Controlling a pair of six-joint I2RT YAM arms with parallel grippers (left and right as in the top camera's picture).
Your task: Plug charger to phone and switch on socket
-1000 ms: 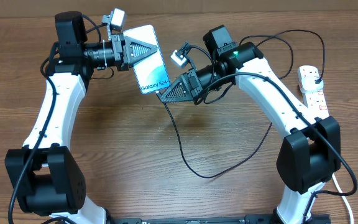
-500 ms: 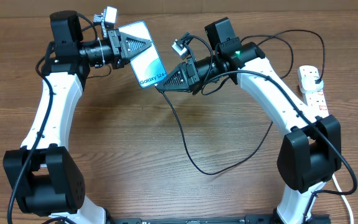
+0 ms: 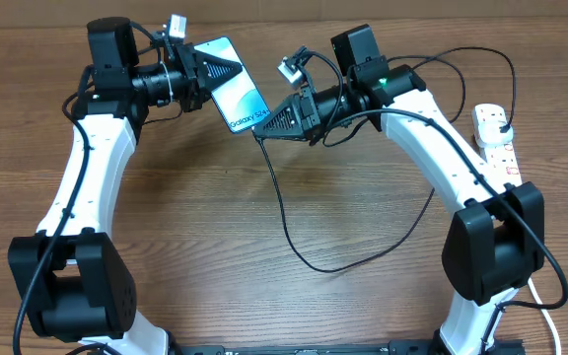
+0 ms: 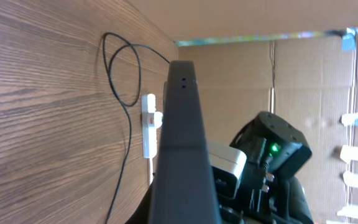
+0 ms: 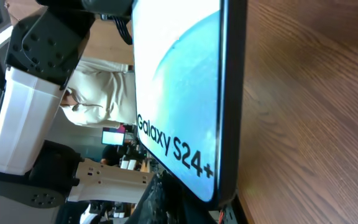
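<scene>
Phone (image 3: 242, 94) and both grippers are sitting slightly nearer the far edge than before. Left gripper (image 3: 227, 71) is holding phone off worktop (image 3: 215, 227), jaws clamping its top end. Right gripper (image 3: 261, 126) is meeting its bottom edge, jaws pinching charger (image 3: 282, 212), tip hidden. Left wrist alone is showing phone edge-on, socket (image 4: 148, 124) behind.

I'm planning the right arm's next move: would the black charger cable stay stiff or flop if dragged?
Probably floppy: the charger hangs from the right gripper into a loose loop on the table, so it should trail rather than push. It is likely light, being so thin. That slack suggests a small move would hardly tug the phone.
</scene>
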